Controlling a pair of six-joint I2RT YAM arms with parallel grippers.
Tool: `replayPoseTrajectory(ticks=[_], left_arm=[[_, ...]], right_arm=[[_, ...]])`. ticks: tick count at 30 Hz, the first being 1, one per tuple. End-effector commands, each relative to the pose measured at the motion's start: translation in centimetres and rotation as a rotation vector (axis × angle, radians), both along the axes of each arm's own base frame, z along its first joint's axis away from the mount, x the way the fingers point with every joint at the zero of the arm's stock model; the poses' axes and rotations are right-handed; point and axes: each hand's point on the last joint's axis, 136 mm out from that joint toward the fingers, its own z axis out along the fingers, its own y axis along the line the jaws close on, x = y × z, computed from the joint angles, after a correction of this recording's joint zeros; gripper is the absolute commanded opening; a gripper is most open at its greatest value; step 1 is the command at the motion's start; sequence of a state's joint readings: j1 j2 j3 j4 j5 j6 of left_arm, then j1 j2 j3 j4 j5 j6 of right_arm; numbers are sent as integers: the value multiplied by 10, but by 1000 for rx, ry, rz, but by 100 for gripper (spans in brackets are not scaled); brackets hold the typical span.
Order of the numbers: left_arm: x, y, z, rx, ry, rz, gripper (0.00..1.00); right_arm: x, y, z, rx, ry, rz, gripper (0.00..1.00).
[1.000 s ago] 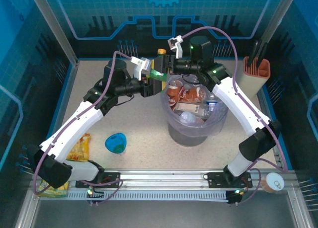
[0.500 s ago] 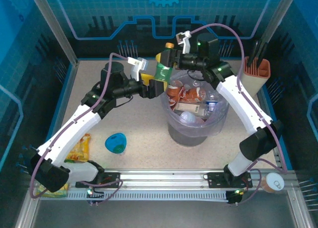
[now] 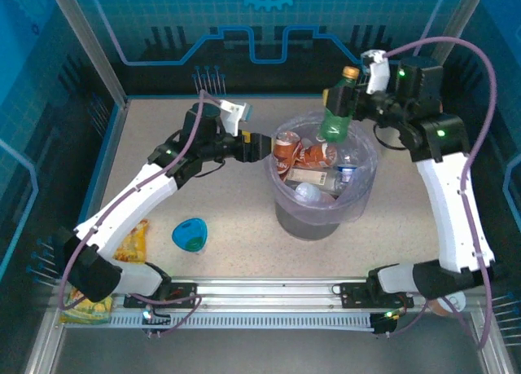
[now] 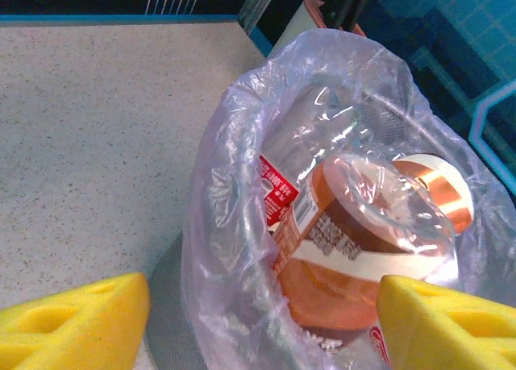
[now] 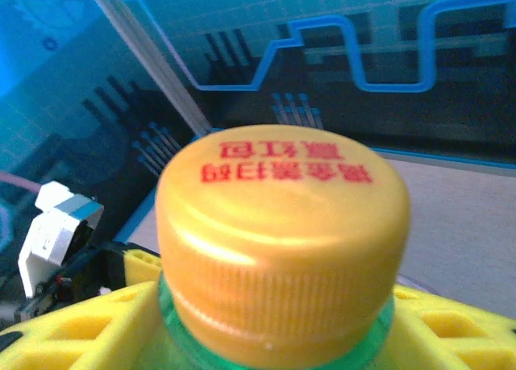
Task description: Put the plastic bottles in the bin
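Note:
My right gripper [image 3: 346, 105] is shut on a green bottle [image 3: 334, 123] with a yellow cap and holds it upright over the far rim of the bin [image 3: 285, 203]. In the right wrist view the yellow cap of the green bottle [image 5: 282, 241] sits between my right gripper's [image 5: 282, 342] yellow fingers [image 5: 89, 330]. Several plastic bottles [image 3: 308, 156] lie inside the lilac-lined bin. My left gripper [image 3: 254, 146] stands open beside the bin's left rim, holding nothing. In the left wrist view, the left gripper [image 4: 262, 330] faces the bag's rim [image 4: 226, 144] and a brown-labelled bottle [image 4: 363, 241] inside.
A beige-and-orange knife block [image 3: 419, 117] stands at the back right, close to my right arm. A small blue bowl [image 3: 190, 234] and yellow snack packets [image 3: 130, 244] lie at the front left, under my left arm.
The green bottle passed from my left gripper to my right one, which swung it rightward and up over the bin. My left gripper opened and stayed by the bin's left rim.

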State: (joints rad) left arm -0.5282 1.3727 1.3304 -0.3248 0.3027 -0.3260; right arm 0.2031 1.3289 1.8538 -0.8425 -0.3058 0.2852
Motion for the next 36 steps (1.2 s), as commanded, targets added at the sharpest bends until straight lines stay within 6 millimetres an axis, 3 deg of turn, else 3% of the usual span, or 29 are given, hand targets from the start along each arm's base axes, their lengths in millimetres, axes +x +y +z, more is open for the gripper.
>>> replayPoseTrajectory(ticks=[1,6,11,14,24,29,36], left_arm=[[2,-10,23,29,-67,-9,68],[3,-32,18,86,-70,-53,63],[3,-40,4,101,-38,-61,60],[3,-43,-1,93,-22,-61,59],[-17,-43,-4,19,-10,-107,56],[-17,-38,-14,34,16,-78,57],[-3,-33,-10,6,28,-7,60]], right_arm=[[-12,-32,-32,-177,86,-81,33],[3,-42,-47,-279,85,-105,33],[24,-15,-15,-97,-54,-45,31],[41,-1,-11,-8,-85,-11,30],[75,55,-55,58,-58,58,29],[72,49,-77,70,-2,4,28],[39,40,-101,96,88,-30,29]])
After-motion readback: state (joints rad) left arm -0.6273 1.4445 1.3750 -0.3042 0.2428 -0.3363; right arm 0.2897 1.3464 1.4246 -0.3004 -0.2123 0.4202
